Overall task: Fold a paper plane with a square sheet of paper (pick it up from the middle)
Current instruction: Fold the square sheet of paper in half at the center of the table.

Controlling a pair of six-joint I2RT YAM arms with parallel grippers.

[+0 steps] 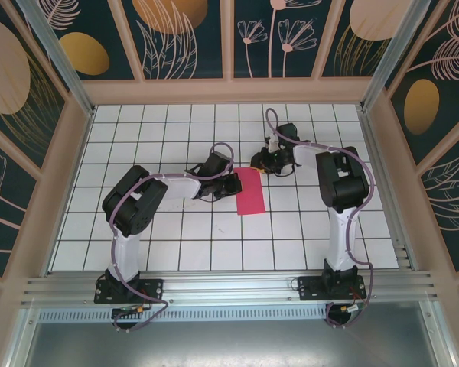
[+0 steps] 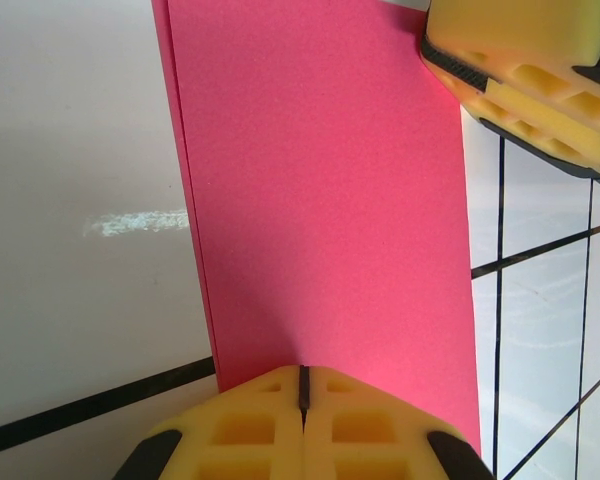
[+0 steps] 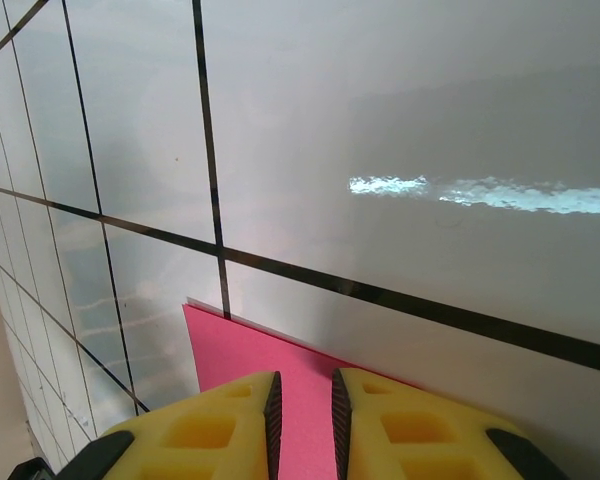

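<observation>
The square sheet of paper [image 1: 250, 191], folded into a narrow magenta strip, is lying flat on the tiled table [image 1: 176, 245] between the two arms, its long axis running near to far. The left gripper [image 2: 302, 400] is leaning in from the strip's left edge with its pads closed together, apparently pinching the paper. The right gripper [image 3: 300, 410] is reaching over the far right corner, pads a narrow slit apart and gripping nothing, leaving the left arm nearer the strip's middle.
</observation>
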